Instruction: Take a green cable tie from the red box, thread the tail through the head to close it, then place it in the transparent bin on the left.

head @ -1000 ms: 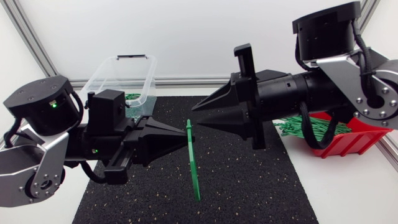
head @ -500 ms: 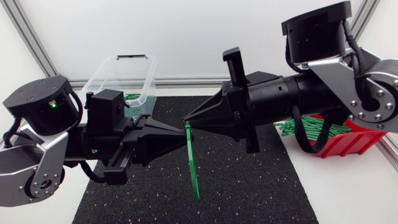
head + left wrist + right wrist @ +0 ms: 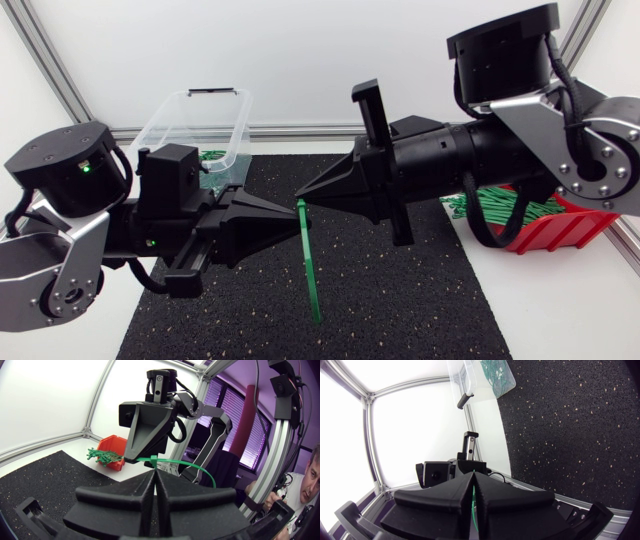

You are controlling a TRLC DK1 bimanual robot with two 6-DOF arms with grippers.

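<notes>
Green cable tie [image 3: 309, 265] is out of the red box [image 3: 560, 230]. It hangs from the left pincer [image 3: 293, 213], which is closed on its top end. The right pincer [image 3: 301, 191], closed, nips that same end. By my judgement, pulling the loop tighter and the transparent bin [image 3: 195, 125] remain.

You have two arms here, a left arm [image 3: 60, 230] and a right arm [image 3: 540, 130]. Each arm has one gripper, so that makes two, the left gripper [image 3: 296, 214] and the right gripper [image 3: 301, 192]. Each gripper has two fingers, four in all. You can count one red box [image 3: 560, 232], one clear bin [image 3: 165, 120] and one black mat [image 3: 400, 300]. One tie [image 3: 310, 265] is out on its own. The box holds a heap of ties [image 3: 500, 208], too many for you to count. The bin holds a few more ties [image 3: 212, 158] in a tangle, and you cannot tell how many
</notes>
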